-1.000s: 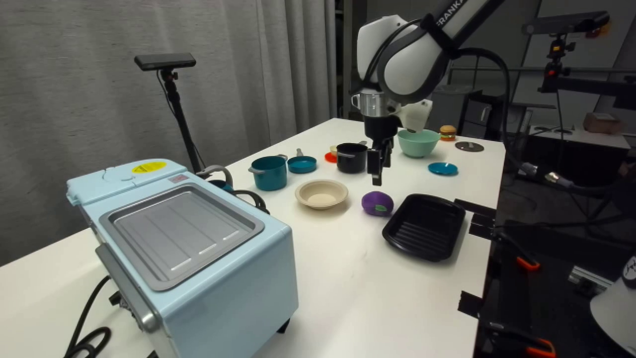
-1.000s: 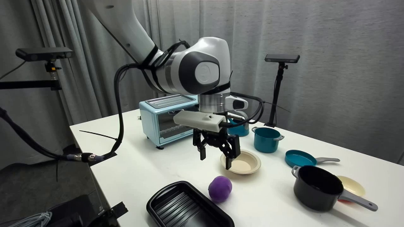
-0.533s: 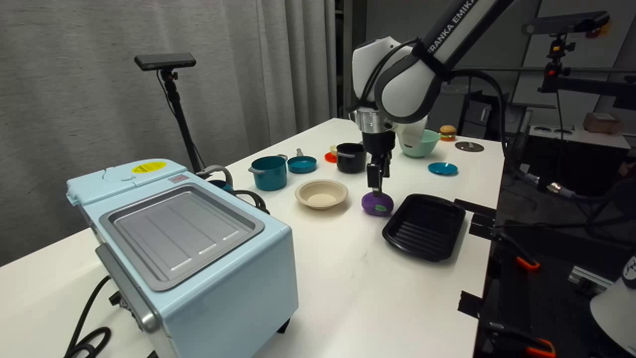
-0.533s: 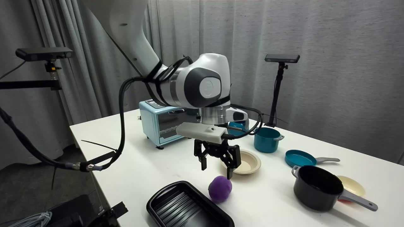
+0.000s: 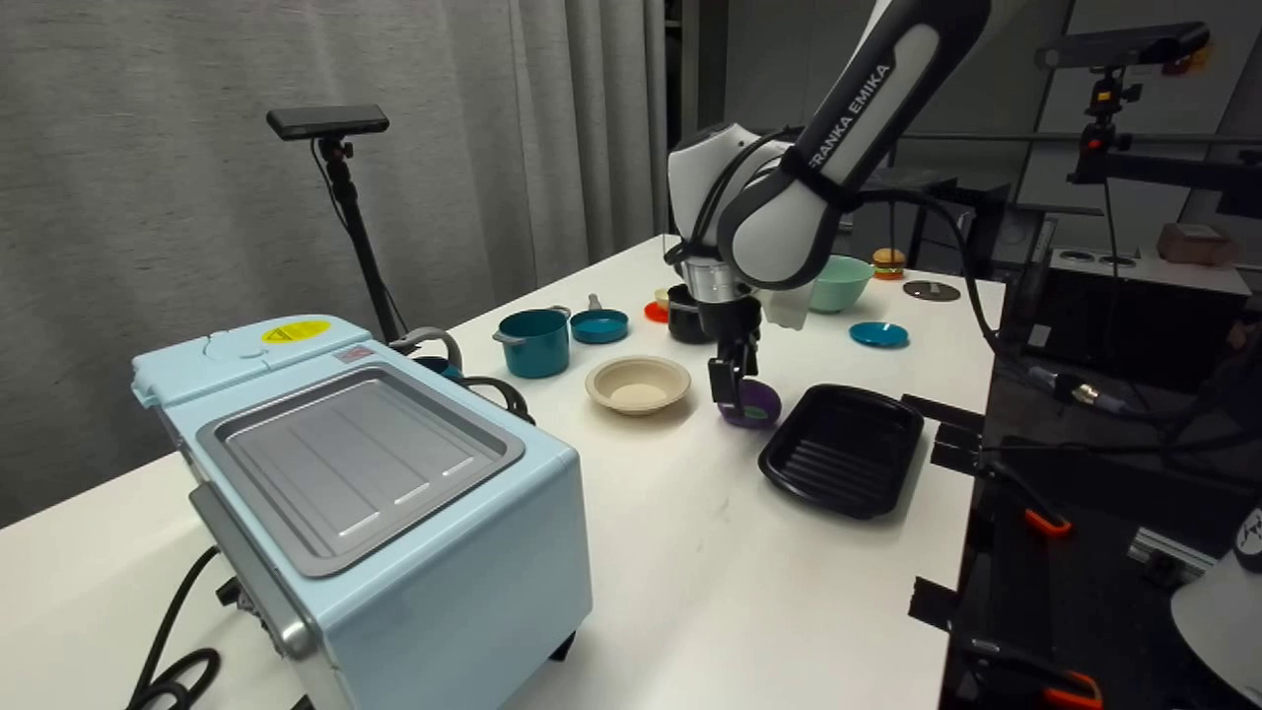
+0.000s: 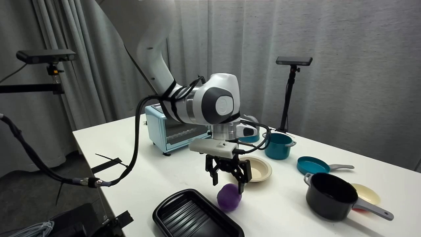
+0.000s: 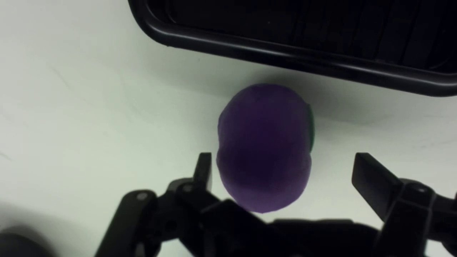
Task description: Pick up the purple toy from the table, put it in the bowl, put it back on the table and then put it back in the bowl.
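purple toy: in an exterior view, right of centre, on the white table between the cream bowl and the black tray
gripper: same view, right down at the toy, one finger in front of its left side; we can't read the spread here
fingers: in an exterior view, lower centre, wide apart, grasping nothing; toy below the gap, frame-right tip overlapping its upper right edge
toy's long axis: wrist view, mid-frame toy runs top to bottom, crosswise to the line joining the fingertips; we'd close on its narrow width
finger gaps: toy just beside the frame-left tip, well apart from the frame-right one, more than half its length above the tip line; contact, we can't tell
pick: not made; we judge shift frame-left and up-frame, lower, close. As is, frame-left finger likely meets toy first and shoves it
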`<state>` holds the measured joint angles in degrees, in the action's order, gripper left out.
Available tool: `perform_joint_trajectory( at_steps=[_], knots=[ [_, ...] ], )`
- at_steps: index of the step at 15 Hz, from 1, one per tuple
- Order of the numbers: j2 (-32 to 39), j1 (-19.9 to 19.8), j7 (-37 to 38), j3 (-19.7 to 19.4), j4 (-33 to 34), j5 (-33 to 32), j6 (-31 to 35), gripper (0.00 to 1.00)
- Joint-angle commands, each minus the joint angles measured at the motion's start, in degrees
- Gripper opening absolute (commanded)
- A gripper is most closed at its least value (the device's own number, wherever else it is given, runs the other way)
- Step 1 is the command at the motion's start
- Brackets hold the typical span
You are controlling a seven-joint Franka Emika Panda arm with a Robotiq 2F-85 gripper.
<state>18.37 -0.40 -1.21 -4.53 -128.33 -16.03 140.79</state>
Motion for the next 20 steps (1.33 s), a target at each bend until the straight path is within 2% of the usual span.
perform_joint_trajectory(
  at_steps=[1, 7, 11, 13, 15, 20],
  knots=[
    [2.8, 1.2, 1.9, -0.2, 2.7, -1.3, -0.4, 0.72],
    [2.3, 1.1, 0.7, -0.1, 2.5, -0.7, -0.9, 0.26],
    [-1.9, 0.8, -0.6, 1.0, 1.4, 1.1, -2.2, 0.03],
    [-4.0, 0.5, -1.1, 1.7, 1.9, 2.7, -3.4, 0.05],
    [-5.7, 0.3, -1.8, 2.8, 3.2, 4.9, -4.1, 0.02],
    [-5.5, -0.1, -2.5, 3.8, 11.3, 10.0, -4.6, 0.04]
  ],
)
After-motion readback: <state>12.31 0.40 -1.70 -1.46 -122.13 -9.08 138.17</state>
